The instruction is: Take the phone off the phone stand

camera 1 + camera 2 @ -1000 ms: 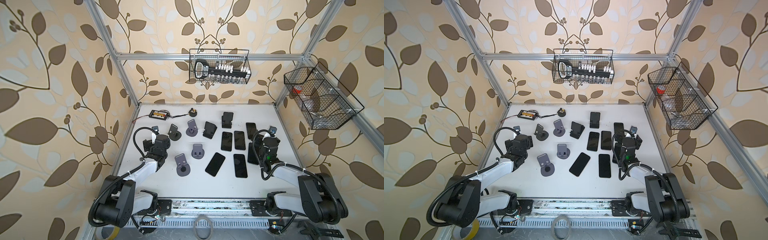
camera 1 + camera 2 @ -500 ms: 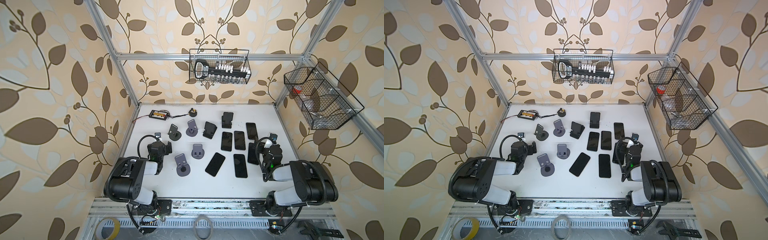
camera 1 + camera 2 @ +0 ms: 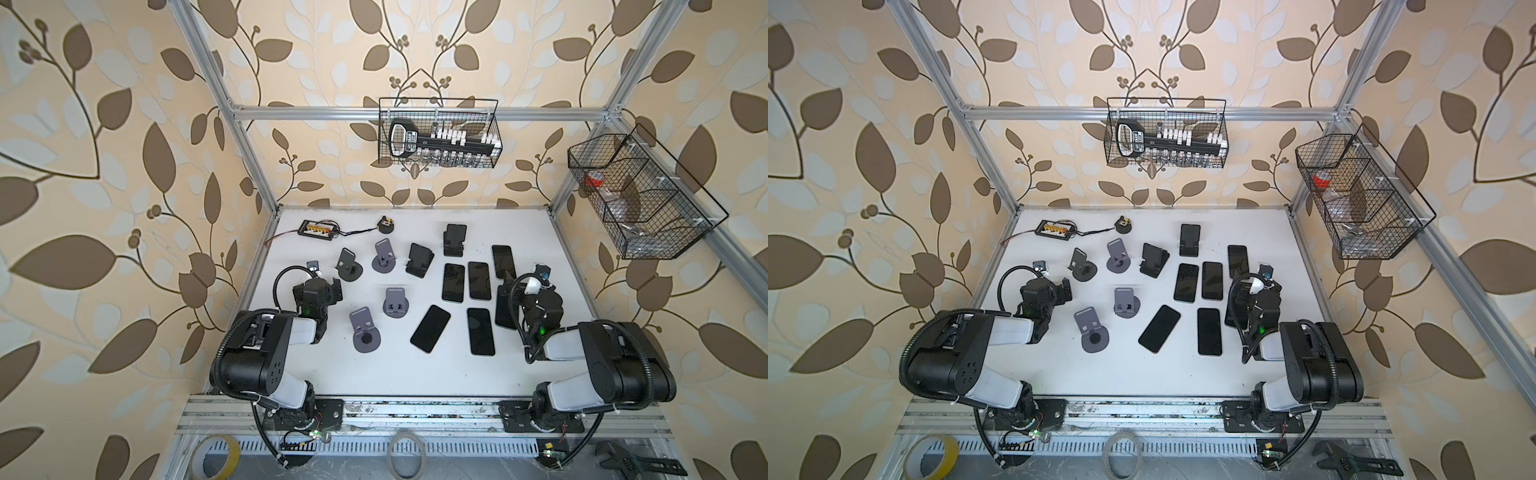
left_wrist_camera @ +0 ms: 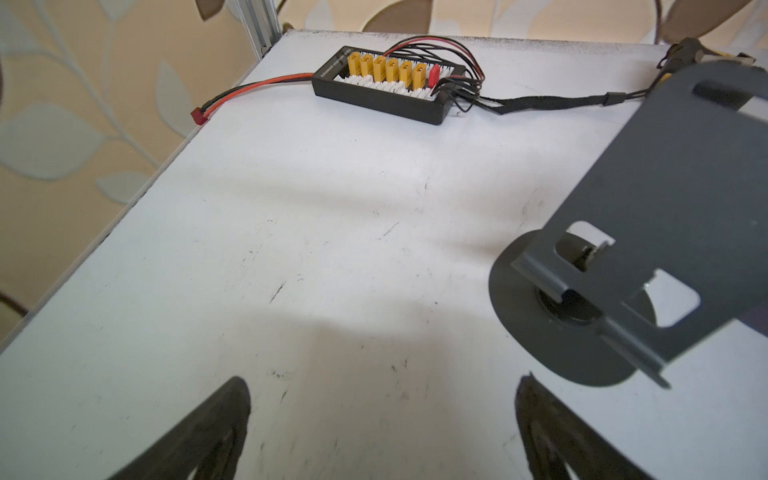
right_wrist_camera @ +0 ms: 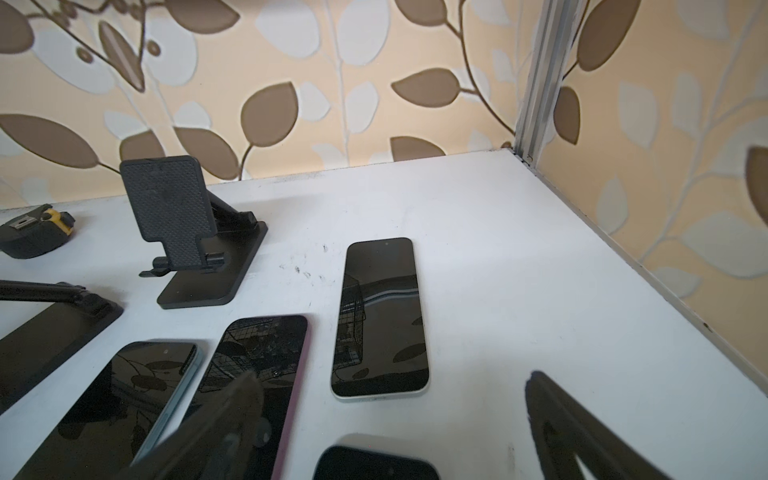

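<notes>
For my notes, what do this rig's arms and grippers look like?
Both the left arm and right arm have rounded black joint housings and white link shells, with black ribbed hose looping along them. A small green light glows near each wrist. The left gripper and right gripper have dark, tapered fingers.

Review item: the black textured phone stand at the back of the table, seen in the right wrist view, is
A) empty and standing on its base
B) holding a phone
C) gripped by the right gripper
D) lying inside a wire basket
A: the black textured stand sits upright on its base with a bare backplate, while the nearest phone lies flat on the table, apart from it.
</notes>
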`<state>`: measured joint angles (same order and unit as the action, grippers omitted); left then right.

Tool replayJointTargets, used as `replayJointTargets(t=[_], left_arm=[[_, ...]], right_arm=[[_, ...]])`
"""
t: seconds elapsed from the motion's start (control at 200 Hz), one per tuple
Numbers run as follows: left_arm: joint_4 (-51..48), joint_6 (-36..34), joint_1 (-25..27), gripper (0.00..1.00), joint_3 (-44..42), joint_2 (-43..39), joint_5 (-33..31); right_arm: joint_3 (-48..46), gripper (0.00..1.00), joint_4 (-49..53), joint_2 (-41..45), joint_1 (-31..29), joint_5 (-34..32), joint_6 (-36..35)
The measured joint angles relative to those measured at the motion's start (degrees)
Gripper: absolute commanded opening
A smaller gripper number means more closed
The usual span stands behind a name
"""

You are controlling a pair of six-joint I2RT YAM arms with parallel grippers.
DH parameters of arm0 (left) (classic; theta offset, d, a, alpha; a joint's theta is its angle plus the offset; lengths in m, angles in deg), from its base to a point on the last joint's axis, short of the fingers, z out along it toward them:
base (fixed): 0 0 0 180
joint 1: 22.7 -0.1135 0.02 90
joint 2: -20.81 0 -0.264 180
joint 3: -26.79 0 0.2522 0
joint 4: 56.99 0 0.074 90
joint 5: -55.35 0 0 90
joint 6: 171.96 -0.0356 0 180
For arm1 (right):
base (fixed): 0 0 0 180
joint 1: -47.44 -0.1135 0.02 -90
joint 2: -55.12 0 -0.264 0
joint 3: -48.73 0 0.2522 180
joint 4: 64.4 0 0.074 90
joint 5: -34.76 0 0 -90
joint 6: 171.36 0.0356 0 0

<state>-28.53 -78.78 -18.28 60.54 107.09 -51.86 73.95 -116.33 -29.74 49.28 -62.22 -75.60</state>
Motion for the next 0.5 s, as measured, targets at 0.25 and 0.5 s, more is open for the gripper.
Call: replayJointTargets(t=[0.25, 0.5], left_arm=[[0.0, 0.0, 0.0, 0.99, 0.0, 0.0, -0.5], [0.0, 0.0, 0.0, 0.99, 0.0, 0.0, -1.3]], right_arm=[[0.1, 1.00, 0.0, -0.1, -0.2, 0.0, -0.3], [0.1, 1.00, 0.0, -0.1, -0.2, 0.0, -0.5]])
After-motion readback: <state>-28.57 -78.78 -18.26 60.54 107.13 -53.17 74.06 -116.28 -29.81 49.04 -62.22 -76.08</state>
